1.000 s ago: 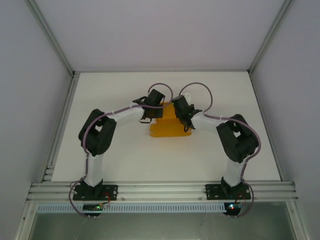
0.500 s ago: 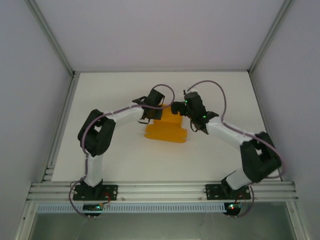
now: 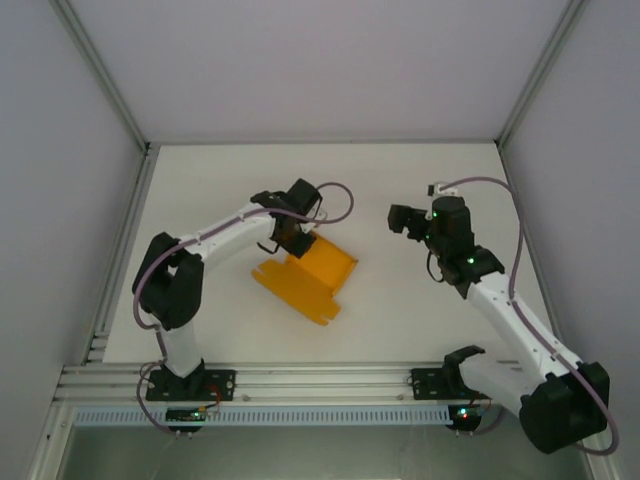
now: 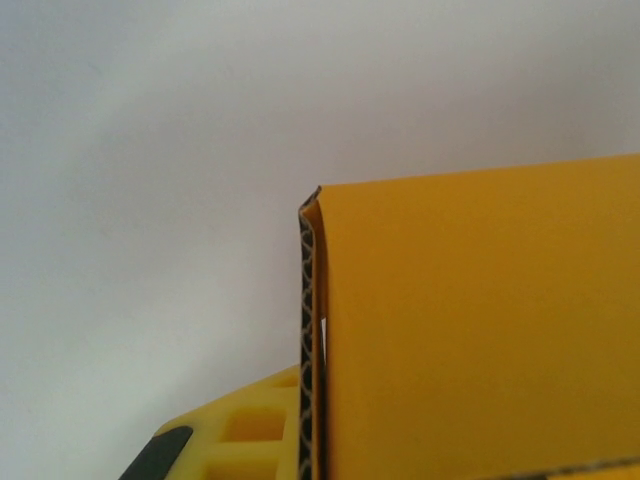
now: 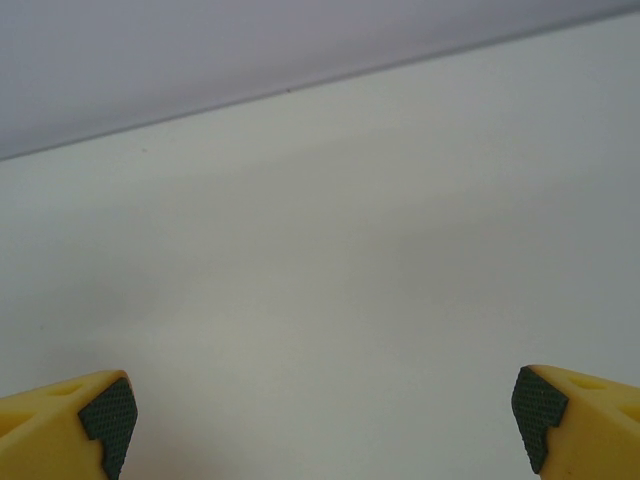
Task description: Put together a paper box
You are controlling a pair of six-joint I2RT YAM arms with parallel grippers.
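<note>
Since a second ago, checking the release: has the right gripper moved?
Yes. The right gripper has backed off the paper box, rightward toward the table's right edge, jaws open.

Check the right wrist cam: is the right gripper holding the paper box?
No, the right gripper is open, with just the table showing between its pads.
</note>
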